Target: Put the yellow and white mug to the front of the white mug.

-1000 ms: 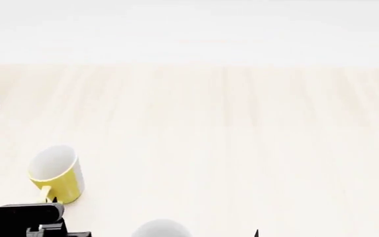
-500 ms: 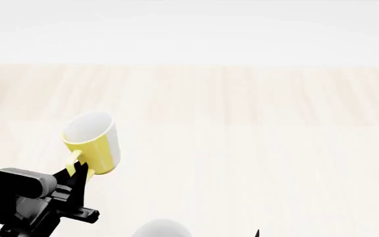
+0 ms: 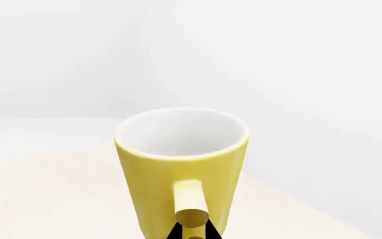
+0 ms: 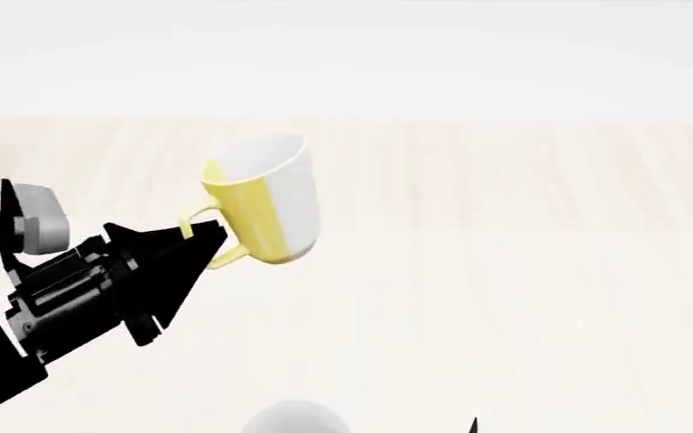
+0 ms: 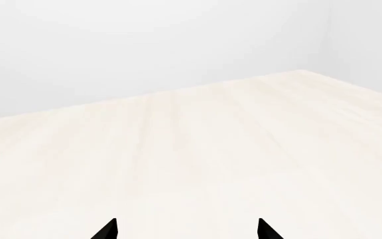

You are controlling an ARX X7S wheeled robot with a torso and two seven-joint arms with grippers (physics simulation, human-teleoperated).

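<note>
Grip: my left end effector (image 4: 198,242) is clenched on the yellow handle of the yellow mug (image 4: 264,198). I took the handle so the body hangs free and I can see where it goes.
Mug: off the bench (image 4: 540,271), tilted with its mouth toward the upper left of the head frame, left of centre. In the left wrist view (image 3: 181,169) it fills the middle, white inside showing.
Left arm: reaches in from the lower left, wrist angled up and rightward.
White mug (image 4: 296,419): only its rim peeks in at the bottom edge, centre.
Right end effector (image 5: 187,230): released, tips spread over bare bench, idle.
Judgement: carry phase; setting down beside the white mug is not yet done.
</note>
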